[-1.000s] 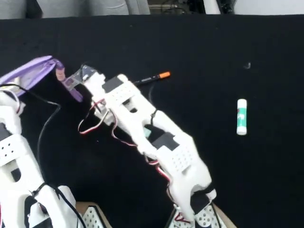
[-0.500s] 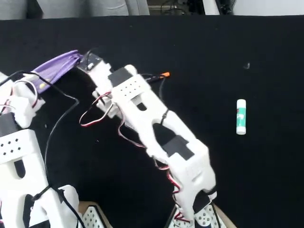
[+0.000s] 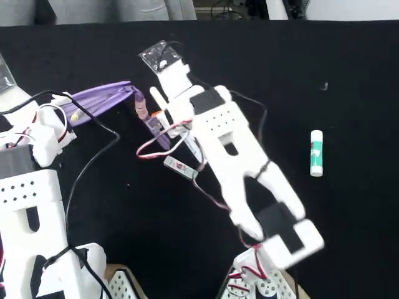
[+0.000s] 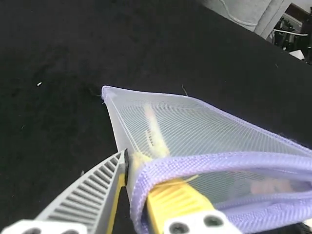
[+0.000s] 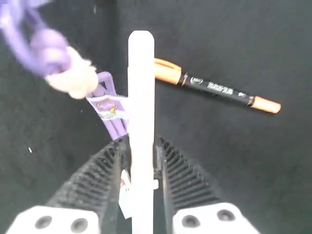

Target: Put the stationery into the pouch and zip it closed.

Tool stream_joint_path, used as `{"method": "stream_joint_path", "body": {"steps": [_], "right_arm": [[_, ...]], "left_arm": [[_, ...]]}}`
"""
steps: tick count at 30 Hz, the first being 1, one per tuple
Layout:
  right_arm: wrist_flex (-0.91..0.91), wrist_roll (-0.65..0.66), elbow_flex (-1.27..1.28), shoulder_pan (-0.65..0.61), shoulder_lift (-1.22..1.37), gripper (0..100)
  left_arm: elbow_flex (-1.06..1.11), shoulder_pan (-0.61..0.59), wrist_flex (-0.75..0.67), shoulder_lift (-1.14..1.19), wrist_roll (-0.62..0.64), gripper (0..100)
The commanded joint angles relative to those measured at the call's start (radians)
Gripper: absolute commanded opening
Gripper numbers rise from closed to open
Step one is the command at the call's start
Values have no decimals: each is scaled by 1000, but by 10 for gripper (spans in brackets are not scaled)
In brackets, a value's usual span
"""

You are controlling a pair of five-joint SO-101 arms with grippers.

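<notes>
Pouch (image 4: 204, 131) sits at the desk's (image 3: 280, 62) 10 o'clock, its rim pinched in the left end effector (image 4: 130, 163) (pale items show through the mesh). Right end effector (image 5: 141, 146) clamps a white pen (image 5: 141, 83). The marker (image 5: 217, 90), the glue stick (image 3: 317, 153) at 3 o'clock and the zipping are left.

L pincer (image 4: 132, 165) & R pincer (image 5: 141, 146) both clamped, arms extended.

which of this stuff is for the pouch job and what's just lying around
For the job: purple pouch, white pen, orange-capped marker, glue stick.
Just around: grey fabric at the back, black table cover.
</notes>
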Motion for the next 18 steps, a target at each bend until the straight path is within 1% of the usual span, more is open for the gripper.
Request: {"method": "stream_joint_path", "body": {"steps": [1,9,12,15,18], "right_arm": [[-110,-8,87,15,-202,11],[-334,-11,239,9,-430,11],[-358,-11,237,9,-455,11],[-419,-14,219,3,-450,11],[-479,-14,191,-8,-455,11]], "left_arm": [[-44,16,2,-21,2,28],[-42,16,3,-21,5,28],[-42,16,3,-17,6,28],[-42,19,2,-15,8,28],[-42,62,2,-17,8,28]]}}
